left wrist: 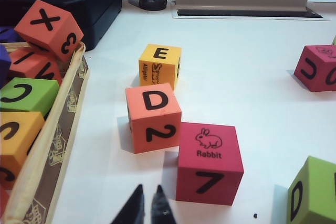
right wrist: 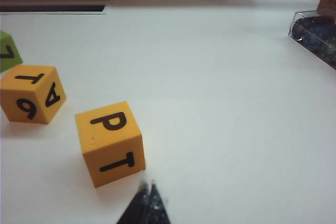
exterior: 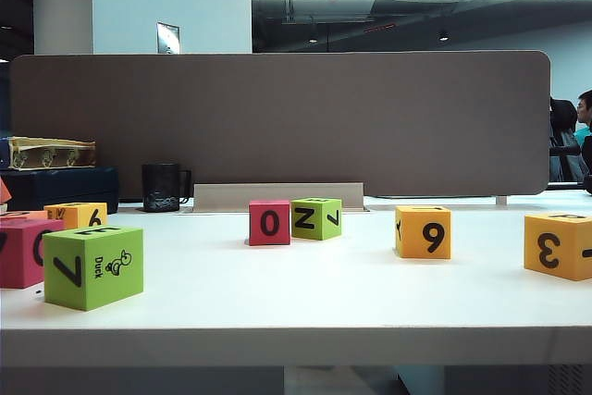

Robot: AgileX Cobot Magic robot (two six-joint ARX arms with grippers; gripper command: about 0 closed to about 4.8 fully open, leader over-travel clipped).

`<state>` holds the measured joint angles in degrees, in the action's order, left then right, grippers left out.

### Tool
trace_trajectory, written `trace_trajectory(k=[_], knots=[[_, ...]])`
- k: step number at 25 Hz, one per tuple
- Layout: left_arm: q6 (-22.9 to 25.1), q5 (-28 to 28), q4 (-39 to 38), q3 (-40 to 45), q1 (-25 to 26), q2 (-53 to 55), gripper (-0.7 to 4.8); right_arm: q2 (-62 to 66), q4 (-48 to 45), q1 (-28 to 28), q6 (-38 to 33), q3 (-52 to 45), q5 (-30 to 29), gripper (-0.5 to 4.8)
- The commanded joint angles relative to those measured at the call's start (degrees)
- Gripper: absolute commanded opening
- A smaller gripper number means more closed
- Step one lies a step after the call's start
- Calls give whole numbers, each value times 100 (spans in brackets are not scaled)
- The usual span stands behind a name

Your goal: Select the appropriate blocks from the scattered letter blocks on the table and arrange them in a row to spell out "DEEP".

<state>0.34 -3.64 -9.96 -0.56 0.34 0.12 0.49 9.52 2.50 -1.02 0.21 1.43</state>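
Observation:
Scattered letter blocks lie on the white table [exterior: 305, 298]. In the left wrist view an orange block [left wrist: 153, 118] shows D and 2, a yellow alligator block [left wrist: 160, 65] shows E just behind it, and a lime green block [left wrist: 312, 192] shows D. That green block [exterior: 92, 265] shows 7 and a duck in the exterior view. A yellow-orange block [right wrist: 110, 142] shows P and T, and 3 in the exterior view [exterior: 558, 245]. My left gripper [left wrist: 149, 190] is shut and empty, short of the orange block. My right gripper [right wrist: 147, 184] is shut, empty, beside the P block.
A magenta Rabbit block [left wrist: 209, 162] touches the orange one. A basket [left wrist: 63, 124] of further blocks stands at the left. Magenta 0 [exterior: 269, 222], green Z [exterior: 316, 217] and yellow 9 [exterior: 423, 231] blocks sit mid-table. A clear box [right wrist: 315, 32] is at the far right, a black cup [exterior: 163, 188] behind.

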Motion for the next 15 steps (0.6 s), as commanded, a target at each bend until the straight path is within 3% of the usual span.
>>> trace_trajectory(k=[1,9,15], knots=[[-129,-22,166,0,4,4,19,-66,-251,2,-28,-4,-13,-1],[-136,-24,184,0,4,2,17,-66,-205,2,-28,-4,-13,-1],[-767,-201,243,-76,4,2,2,-66,-382,2,-28,24,-28,-2]])
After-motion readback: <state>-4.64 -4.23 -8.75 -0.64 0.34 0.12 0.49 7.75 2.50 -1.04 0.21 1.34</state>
